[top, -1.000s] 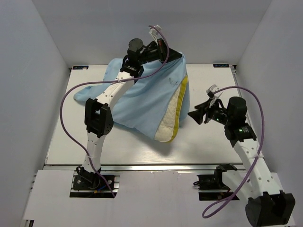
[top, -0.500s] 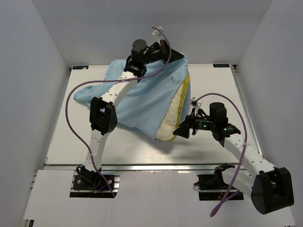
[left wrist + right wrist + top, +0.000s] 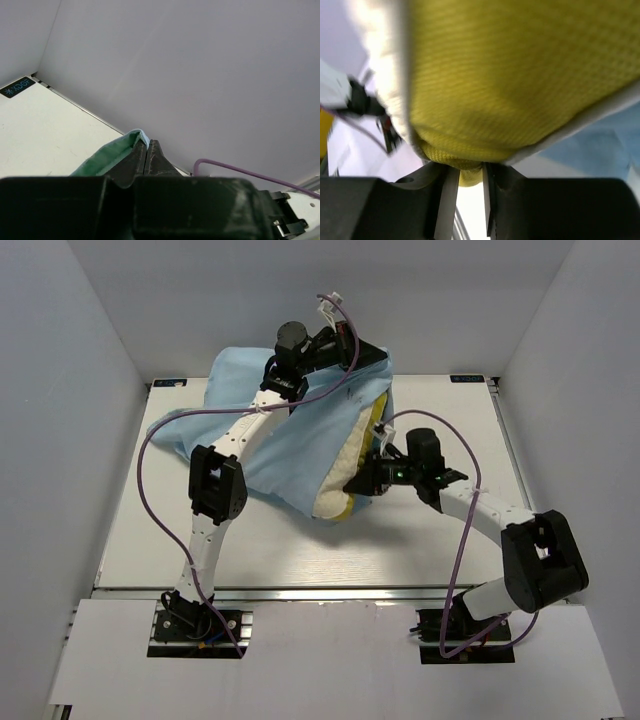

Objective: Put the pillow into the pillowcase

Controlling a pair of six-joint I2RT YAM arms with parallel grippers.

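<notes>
The light blue pillowcase (image 3: pixel 290 435) hangs raised over the back of the table and drapes over the pillow (image 3: pixel 345 468). The pillow's cream face and yellow band stick out at the lower right. My left gripper (image 3: pixel 362 348) is up at the back, shut on the pillowcase's hem. In the left wrist view the left gripper (image 3: pixel 148 148) pinches that fabric, whose mint green face (image 3: pixel 107 160) shows. My right gripper (image 3: pixel 362 483) is at the pillow's lower corner. In the right wrist view the right gripper (image 3: pixel 469 182) is closing on a fold of the pillow's yellow band (image 3: pixel 510 75), with the blue pillowcase (image 3: pixel 602 145) beside it.
The white table (image 3: pixel 420 540) lies inside grey walls on the left, back and right. Purple cables (image 3: pixel 160 435) loop from both arms. The left arm's links reach up over the table's left half.
My right arm swung left from beside the pillow to its lower corner and began to close on the yellow band. The pillowcase shifted slightly to the left. The left gripper stayed high.
</notes>
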